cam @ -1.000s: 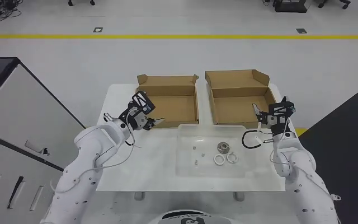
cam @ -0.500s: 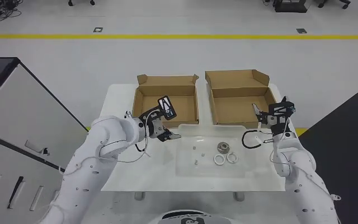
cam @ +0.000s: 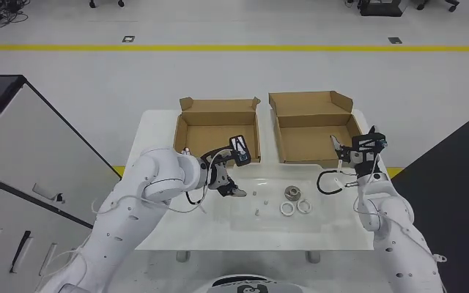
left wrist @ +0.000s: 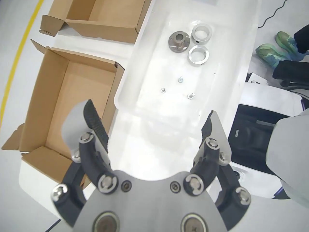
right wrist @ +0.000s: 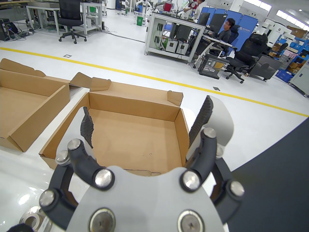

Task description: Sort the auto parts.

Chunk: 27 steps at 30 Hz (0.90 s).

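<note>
Left gripper (cam: 236, 192) shifted rightward from left box (cam: 212, 139) to tray's (cam: 245, 220) left end, jaws spread, empty. Hub (cam: 292, 193) and two rings (cam: 287, 209) lie flat, bores up, mid-tray, right of it; bolts (cam: 257, 212) between, axes unclear. Right gripper (cam: 341, 152) spread, unmoved, right of frame, by right box (cam: 311, 139)

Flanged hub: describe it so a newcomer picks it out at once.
Find the white tray beside the two cardboard boxes. Three round metal parts cluster in it; the flanged hub is the darker grey one with a raised centre bore and holed flange, unlike the two plain bright rings beside it.
</note>
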Motion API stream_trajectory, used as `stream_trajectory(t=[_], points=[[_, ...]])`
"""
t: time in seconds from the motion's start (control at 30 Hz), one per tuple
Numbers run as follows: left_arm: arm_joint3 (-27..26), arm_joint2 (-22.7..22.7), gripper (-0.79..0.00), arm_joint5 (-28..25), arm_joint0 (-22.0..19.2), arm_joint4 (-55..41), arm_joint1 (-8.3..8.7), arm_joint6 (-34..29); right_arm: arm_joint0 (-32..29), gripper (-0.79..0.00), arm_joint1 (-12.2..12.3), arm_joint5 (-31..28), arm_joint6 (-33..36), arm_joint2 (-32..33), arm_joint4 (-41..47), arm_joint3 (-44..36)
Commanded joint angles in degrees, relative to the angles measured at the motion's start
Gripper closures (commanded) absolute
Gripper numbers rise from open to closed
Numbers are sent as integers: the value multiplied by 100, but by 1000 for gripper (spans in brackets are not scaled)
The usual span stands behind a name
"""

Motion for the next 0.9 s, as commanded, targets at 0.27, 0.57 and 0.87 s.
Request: stream_trajectory(t=[0.27,0.57,0.87], points=[[33,30,-785,-10,38,-34,4,70,0,-785,0,0,0,0,0,0],[690,1603,-785,7,-1506,-780,-62,-243,0,-785,0,0,0,0,0,0],[1599,2962,-785,543,-2851,-1783,-360,-779,0,-785,0,0,0,0,0,0]])
